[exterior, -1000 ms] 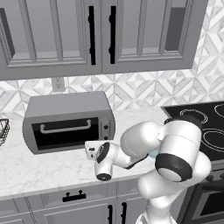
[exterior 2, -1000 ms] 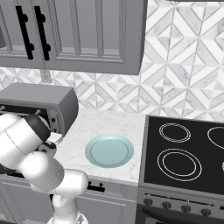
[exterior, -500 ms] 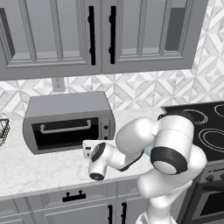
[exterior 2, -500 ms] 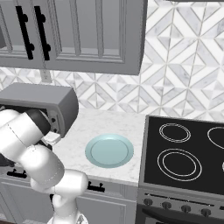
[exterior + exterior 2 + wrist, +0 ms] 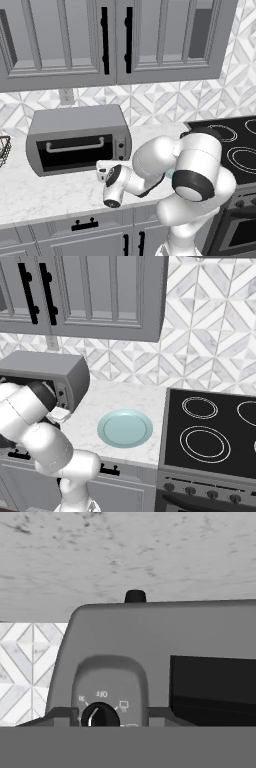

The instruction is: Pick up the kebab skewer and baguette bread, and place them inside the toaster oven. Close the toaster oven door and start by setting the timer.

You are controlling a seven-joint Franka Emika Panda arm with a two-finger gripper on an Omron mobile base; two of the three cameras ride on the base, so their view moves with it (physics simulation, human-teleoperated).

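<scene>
Pointing at the knob panel of the toaster oven [image 5: 77, 137], the gripper [image 5: 101, 172] sits low over the front of the counter, just off the oven's right front corner. Its jaws are hidden behind the hand from both base views, so I cannot tell whether they are apart or together. In the hand view a black knob [image 5: 100, 716] lies dead ahead at the bottom, with the dark glass of the toaster oven door [image 5: 212, 689] beside it. That door [image 5: 75, 151] stands shut, its silver bar handle [image 5: 75, 146] across the top of the window. The oven rests on a white speckled marble counter [image 5: 125, 398] against a backsplash [image 5: 200, 351] of grey and white diamond tiles. A pale blue plate [image 5: 125, 428] lies on the counter between the oven and a black cooktop [image 5: 210, 431] with ringed burners. Grey cabinets [image 5: 115, 40] with black handles hang above, and grey drawers [image 5: 80, 227] run below.
</scene>
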